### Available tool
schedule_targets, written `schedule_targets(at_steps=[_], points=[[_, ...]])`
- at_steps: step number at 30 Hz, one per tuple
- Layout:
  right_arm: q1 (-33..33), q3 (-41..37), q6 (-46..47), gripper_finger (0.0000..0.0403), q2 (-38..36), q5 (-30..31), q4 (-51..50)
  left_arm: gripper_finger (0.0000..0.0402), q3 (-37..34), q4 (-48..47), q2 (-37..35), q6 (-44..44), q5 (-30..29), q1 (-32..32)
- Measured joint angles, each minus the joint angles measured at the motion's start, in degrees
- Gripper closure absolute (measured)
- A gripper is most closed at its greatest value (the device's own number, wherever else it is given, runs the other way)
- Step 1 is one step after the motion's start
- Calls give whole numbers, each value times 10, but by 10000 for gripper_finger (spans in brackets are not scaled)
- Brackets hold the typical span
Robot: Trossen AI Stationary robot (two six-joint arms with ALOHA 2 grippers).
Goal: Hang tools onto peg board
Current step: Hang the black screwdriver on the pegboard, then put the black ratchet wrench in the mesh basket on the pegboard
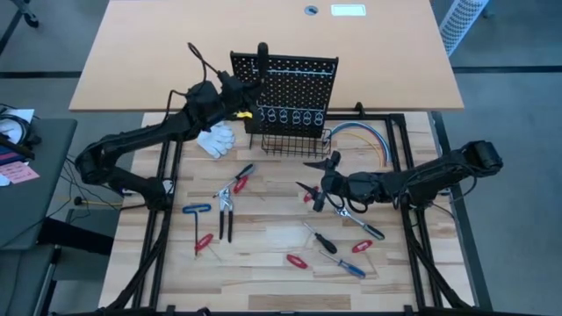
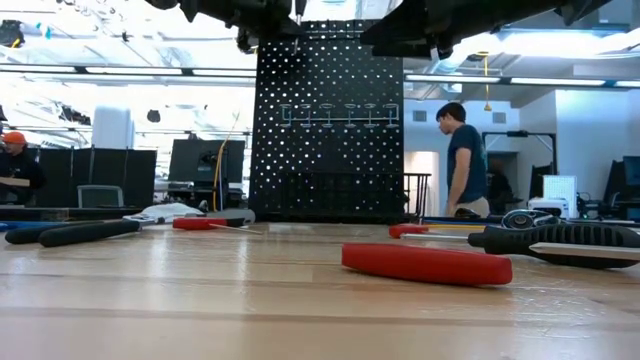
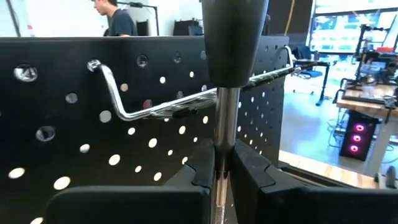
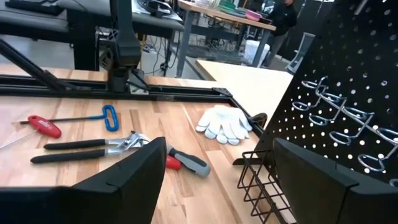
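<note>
- The black-handled screwdriver [image 3: 231, 43] stands upright, its shaft clenched between the left jaws [image 3: 222, 171], handle up, so the tip can drop into the upper rail.
- Just beyond those jaws is the peg board [image 1: 294, 92] with its chrome rail [image 3: 155, 107].
- The right jaws [image 4: 217, 171] hang released over the counter [image 1: 263, 237], facing the pliers [image 4: 87, 149], likely the next pick.

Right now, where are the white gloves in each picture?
High view: the white gloves lie left of the peg board, under the left arm.
Low view: a pale shape at table level left of the peg board may be them; cannot tell.
Left wrist view: not in it.
Right wrist view: near the middle, beside the wire basket.
Shared landmark: the peg board.
</note>
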Motion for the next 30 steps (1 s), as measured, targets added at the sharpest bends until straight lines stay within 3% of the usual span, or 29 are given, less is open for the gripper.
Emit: schedule_targets(at_steps=[8, 18, 30], points=[[0, 0, 1, 109, 0, 0, -3, 386, 0, 15, -5, -7, -27, -4], [0, 0, 6, 109, 0, 0, -3, 385, 0, -43, -4, -33, -20, 18], [0, 0, 5, 109, 0, 0, -3, 262, -8, -122, -4, -61, -26, 27]])
